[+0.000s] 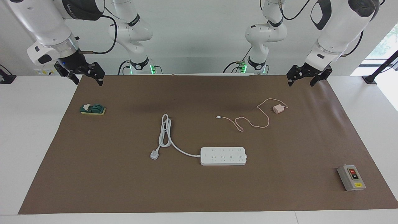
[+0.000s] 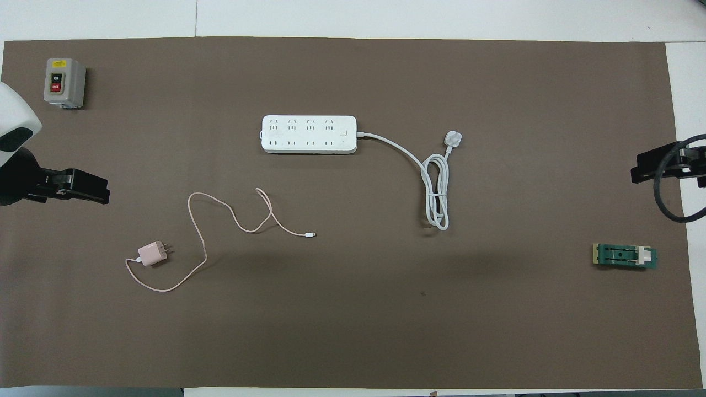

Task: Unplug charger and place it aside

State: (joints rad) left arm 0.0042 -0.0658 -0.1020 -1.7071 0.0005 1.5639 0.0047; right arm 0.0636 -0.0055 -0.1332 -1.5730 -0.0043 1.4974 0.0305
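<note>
The pale pink charger lies on the brown mat, prongs free and plugged into nothing; it also shows in the overhead view. Its thin pink cable snakes toward the table's middle and ends in a tiny connector. It lies nearer to the robots than the white power strip, toward the left arm's end. My left gripper is open and empty, up over the mat at the left arm's end, apart from the charger. My right gripper is open and empty over the middle of the mat's edge at the right arm's end.
The strip's thick white cord is coiled beside it and ends in a white plug. A grey switch box stands far from the robots at the left arm's end. A green device lies at the right arm's end.
</note>
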